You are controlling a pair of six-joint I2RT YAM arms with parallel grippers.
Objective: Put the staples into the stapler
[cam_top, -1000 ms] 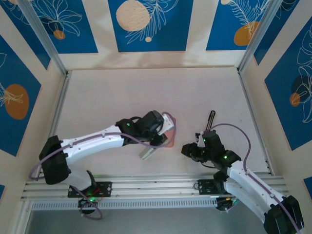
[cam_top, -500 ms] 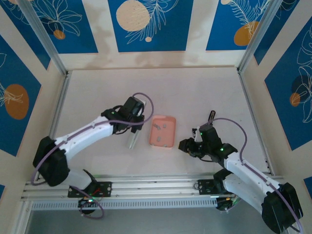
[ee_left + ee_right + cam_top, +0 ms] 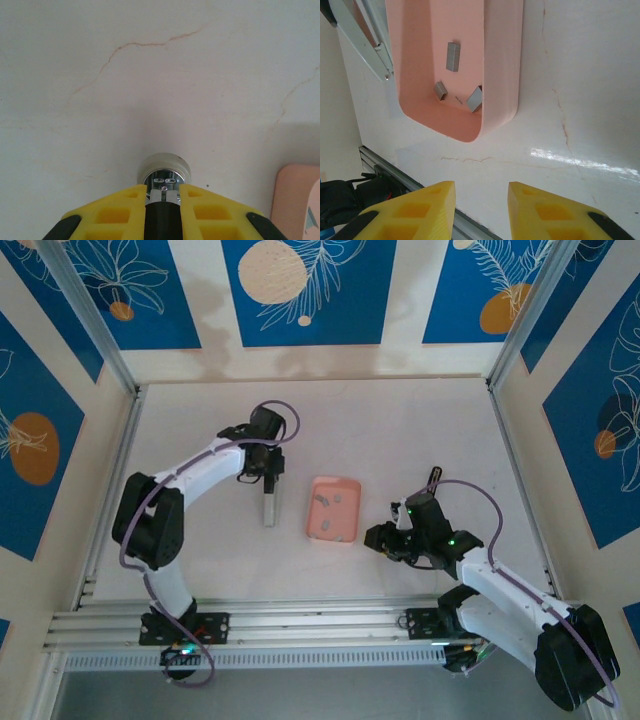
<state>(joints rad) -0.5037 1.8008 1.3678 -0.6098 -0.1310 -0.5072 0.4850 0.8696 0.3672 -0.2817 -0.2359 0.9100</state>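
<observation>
The left claw (image 3: 162, 196) is clamped shut on the stapler (image 3: 164, 175). Its yellow fingers (image 3: 125, 210) press on the dark body from both sides, and the round silver end points away toward the bench (image 3: 160, 60). From above, the left claw (image 3: 267, 484) holds the stapler (image 3: 268, 510) as a narrow grey bar that reaches toward the near edge, just left of the pink tray (image 3: 350, 525). I cannot tell whether its tip touches the bench.

The right claw (image 3: 481, 200) stands partly open, with a clear gap between its yellow fingers (image 3: 420, 212) and nothing in it. It hovers over bare bench (image 3: 580, 100), near the tray's end. Ahead of it, the staples (image 3: 453, 56) lie loose on the floor of the pink tray (image 3: 502, 60): one strip near the middle and two more close to the rounded end wall. From above, the right claw (image 3: 378, 538) sits just right of the tray.
</observation>
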